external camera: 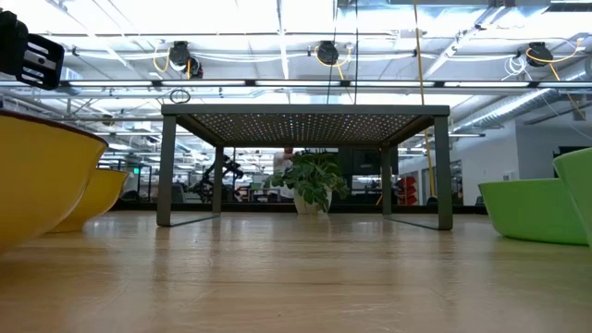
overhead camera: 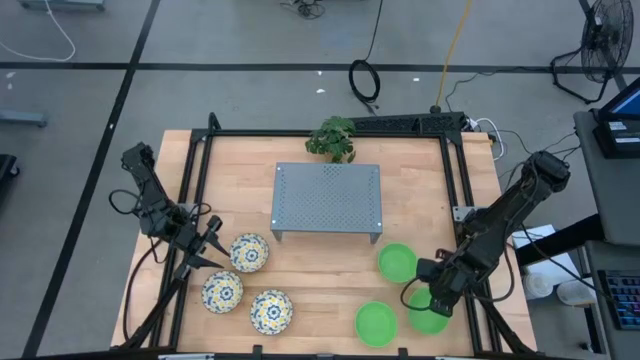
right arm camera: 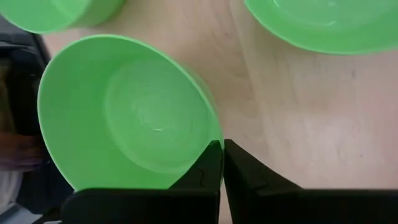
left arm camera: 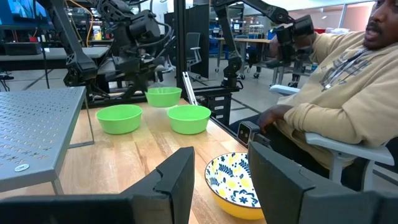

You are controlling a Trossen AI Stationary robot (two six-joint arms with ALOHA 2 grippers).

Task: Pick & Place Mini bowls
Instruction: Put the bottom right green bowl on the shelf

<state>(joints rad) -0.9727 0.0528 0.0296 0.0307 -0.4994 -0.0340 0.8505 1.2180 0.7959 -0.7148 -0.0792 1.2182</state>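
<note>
The right gripper (right arm camera: 221, 163) pinches the thin rim of a plain green plastic bowl (right arm camera: 134, 115) at the table's near right edge. It looks light, stiff, slippery.

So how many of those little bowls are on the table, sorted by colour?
Plain green bowls: 3, at and.
White bowls with blue-and-yellow flowers: 3, at and.
Total: 6 bowls.
</note>
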